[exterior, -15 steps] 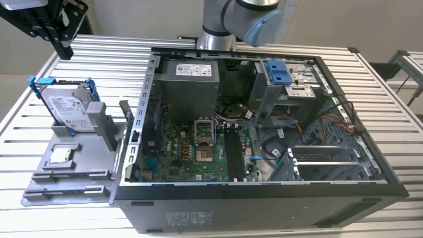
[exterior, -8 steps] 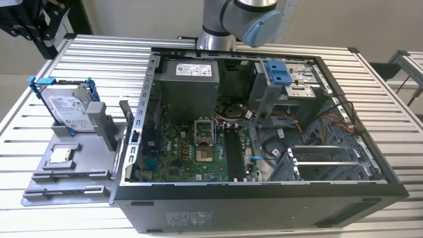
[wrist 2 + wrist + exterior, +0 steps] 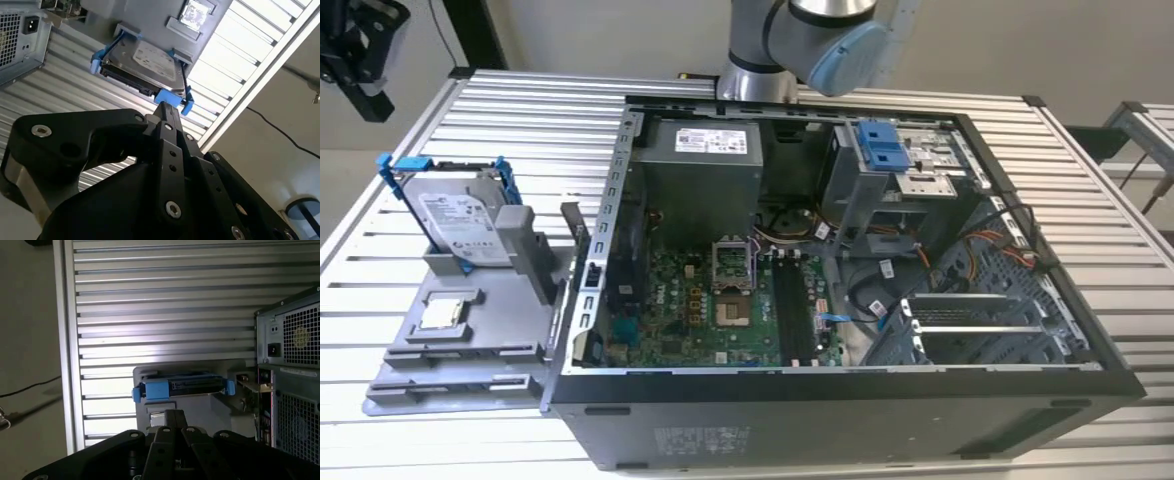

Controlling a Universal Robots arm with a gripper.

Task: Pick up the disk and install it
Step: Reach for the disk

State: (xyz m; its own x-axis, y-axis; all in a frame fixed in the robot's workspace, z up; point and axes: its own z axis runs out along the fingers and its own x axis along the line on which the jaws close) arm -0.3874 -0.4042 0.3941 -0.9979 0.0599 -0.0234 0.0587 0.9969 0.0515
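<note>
In the grey holder, one disk

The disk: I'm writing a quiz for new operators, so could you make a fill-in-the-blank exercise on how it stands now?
The disk has a ___ frame round its edges. It stands on edge in the grey holder, at the exterior view's ___ of the computer case. In the second wrist view the claw is ___, apart from the disk. Missing words: blue; left; shut.

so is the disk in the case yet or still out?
Out. The disk stands on edge in the grey holder on the table, at the exterior view's left of the open computer case.
</note>
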